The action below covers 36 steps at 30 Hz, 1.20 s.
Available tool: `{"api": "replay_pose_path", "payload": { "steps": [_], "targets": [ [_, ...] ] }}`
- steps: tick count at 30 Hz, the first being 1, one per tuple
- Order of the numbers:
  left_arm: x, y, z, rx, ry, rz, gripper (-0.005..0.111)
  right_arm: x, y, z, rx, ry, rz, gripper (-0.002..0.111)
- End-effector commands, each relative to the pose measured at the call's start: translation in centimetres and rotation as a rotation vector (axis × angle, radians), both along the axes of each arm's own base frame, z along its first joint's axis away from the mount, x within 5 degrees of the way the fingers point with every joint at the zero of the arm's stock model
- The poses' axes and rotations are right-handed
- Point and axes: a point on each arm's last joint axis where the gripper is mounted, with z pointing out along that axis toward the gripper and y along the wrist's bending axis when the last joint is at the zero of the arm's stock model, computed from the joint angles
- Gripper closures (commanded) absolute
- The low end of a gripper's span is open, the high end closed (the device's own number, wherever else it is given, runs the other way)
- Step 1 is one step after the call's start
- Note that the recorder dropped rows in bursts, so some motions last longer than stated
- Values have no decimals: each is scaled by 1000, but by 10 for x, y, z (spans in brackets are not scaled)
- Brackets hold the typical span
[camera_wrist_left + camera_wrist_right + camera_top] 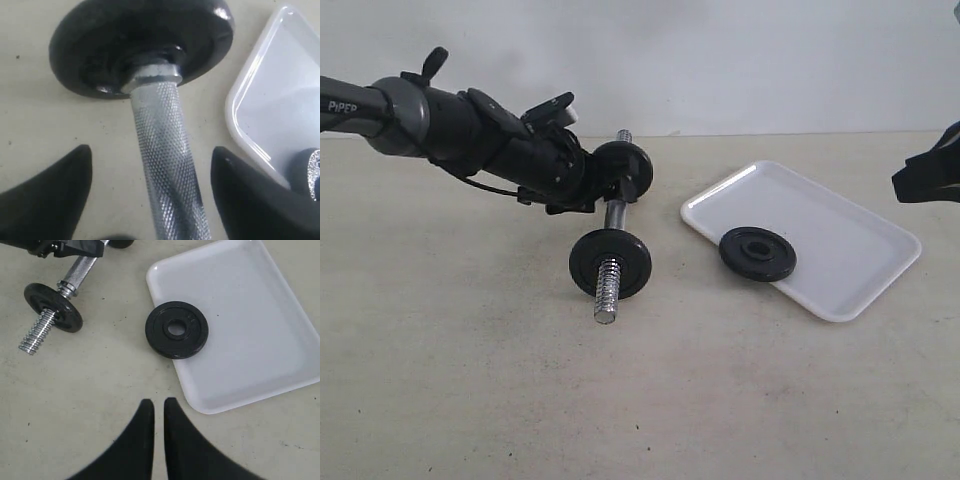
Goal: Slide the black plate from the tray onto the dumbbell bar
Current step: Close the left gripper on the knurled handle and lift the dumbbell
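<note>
Shows the black plate (757, 254) lying flat on the tray (840, 230), midway along the side nearest the dumbbell bar (613, 214), with one edge hanging over the low rim. Finds no hand on it.

Places the right hand (159, 410) over the bare surface (470, 380) beside the tray, well apart from the plate, fingers pinched almost together and holding nothing. Sets the left hand (603, 190) astride the bar's knurled middle, fingers spread wide on either side and not clamped.

Looks open to several slips:
- **Picking up the plate:** Calls for the right hand to open first. A flat iron plate on slick plastic probably offers little to pinch, so could get shoved off the rim onto the surface, or drag the light tray along.
- **Holding the bar:** Leaves the bar, for now, resting on its own mounted discs (610, 262). Could roll or swing at the first push unless gripped firmly.
- **Fitting the plate:** Demands a square approach to the bare threaded end (606, 296). Could tilt and snag the centre hole on the coarse threads, jamming partway or twisting out of the grip.
</note>
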Motion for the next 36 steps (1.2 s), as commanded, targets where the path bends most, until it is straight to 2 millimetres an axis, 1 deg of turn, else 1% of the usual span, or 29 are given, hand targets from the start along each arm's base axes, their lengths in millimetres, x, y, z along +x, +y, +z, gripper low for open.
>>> {"api": "replay_pose_path", "payload": {
  "steps": [1,5,8,13,18,21,27,36],
  "targets": [
    [0,-10,-2,-14,4,-10,44,1,0,2,0,-16,-1,104],
    [2,-16,-2,-16,-11,-16,45,1,0,2,0,-16,-1,104],
    [3,-19,-2,-5,-33,-30,50,1,0,2,0,-16,-1,104],
    [4,-19,-2,31,-72,-72,69,1,0,2,0,-16,-1,104],
    [4,-19,-11,42,-58,-79,86,1,0,2,0,-16,-1,104],
    [2,-20,-21,37,-27,-86,102,1,0,2,0,-16,-1,104],
    [0,-21,-40,-48,97,7,102,1,0,2,-1,-17,0,104],
    [-3,-23,-41,-64,130,-17,102,1,0,2,-2,-17,2,104]
  ]
}}
